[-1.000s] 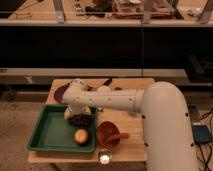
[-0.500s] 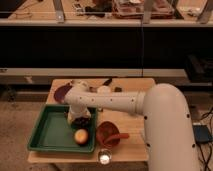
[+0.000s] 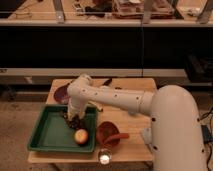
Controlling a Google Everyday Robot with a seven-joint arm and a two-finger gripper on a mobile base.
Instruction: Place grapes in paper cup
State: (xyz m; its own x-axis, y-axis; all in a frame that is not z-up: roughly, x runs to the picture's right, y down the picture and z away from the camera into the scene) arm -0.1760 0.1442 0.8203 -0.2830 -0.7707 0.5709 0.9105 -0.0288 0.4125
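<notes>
The grapes [image 3: 71,120], a dark bunch, lie in the green tray [image 3: 47,134] near its back right corner. My gripper [image 3: 75,116] points straight down from the white arm [image 3: 115,99] and sits right on the bunch, shut on it. The grapes still rest on the tray floor. The paper cup is hidden, probably behind the arm.
A yellow-red apple [image 3: 81,136] lies in the tray just in front of the grapes. A purple bowl [image 3: 62,93] stands behind the tray. A red-brown bowl [image 3: 107,133] sits right of the tray, and a small clear glass [image 3: 104,159] stands at the table's front edge.
The gripper has closed on the grapes. The arm's elbow shifted slightly left. The grapes and apple have stayed in place.
</notes>
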